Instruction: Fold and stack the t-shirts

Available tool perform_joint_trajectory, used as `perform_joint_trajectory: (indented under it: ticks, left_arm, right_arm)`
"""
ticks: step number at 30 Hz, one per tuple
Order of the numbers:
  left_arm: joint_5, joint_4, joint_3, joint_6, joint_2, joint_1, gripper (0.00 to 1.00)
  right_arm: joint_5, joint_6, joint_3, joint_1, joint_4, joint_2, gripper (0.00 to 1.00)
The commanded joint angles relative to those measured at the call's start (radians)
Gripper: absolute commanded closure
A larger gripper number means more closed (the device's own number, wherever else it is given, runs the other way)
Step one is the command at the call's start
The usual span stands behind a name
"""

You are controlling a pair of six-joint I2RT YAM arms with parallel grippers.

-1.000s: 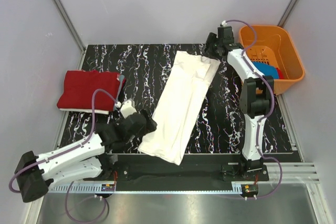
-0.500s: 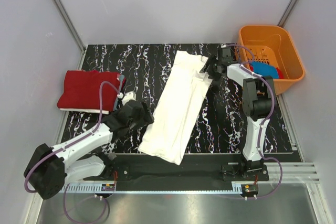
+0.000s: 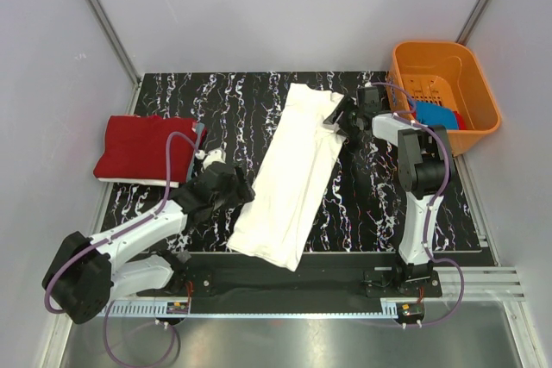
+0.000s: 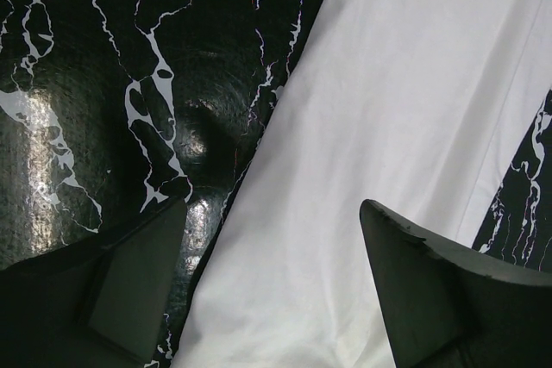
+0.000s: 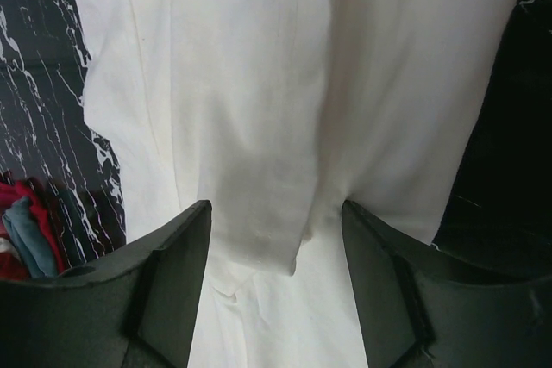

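Observation:
The white t-shirt (image 3: 293, 174) lies as a long folded strip, slanting from the far middle to the near edge of the table. My left gripper (image 3: 242, 191) is open at the strip's left edge, its jaws low over the cloth (image 4: 388, 109) and the black table (image 4: 103, 58). My right gripper (image 3: 341, 118) is open over the strip's far right end, where a folded sleeve flap (image 5: 259, 170) lies between the jaws. The red t-shirt (image 3: 142, 148) lies folded at the table's left. The blue t-shirt (image 3: 435, 115) is in the orange basket (image 3: 470, 71).
The orange basket stands at the far right corner, beside the right arm. The table (image 3: 216, 105) is black with white veins. Grey walls close in the far, left and right sides.
My right gripper has come from beyond the strip's far end down and nearer, onto its far right end. My left gripper has shifted slightly farther along the left edge.

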Motion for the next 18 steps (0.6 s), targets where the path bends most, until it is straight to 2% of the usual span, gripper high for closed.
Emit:
perform_joint_trajectory:
  ticks: [1, 10, 18]
  left_arm:
    - [0.007, 0.034, 0.002, 0.020, -0.025, 0.008, 0.14]
    - [0.025, 0.051, -0.002, 0.023, -0.001, 0.010, 0.14]
    - [0.039, 0.066, -0.014, 0.020, 0.005, 0.010, 0.14]
  right_arm:
    - [-0.028, 0.016, -0.004, -0.002, 0.095, -0.060, 0.32]
    - [-0.029, 0.012, -0.012, 0.009, 0.110, -0.071, 0.34]
    - [-0.097, 0.072, -0.036, 0.010, 0.182, -0.049, 0.37]
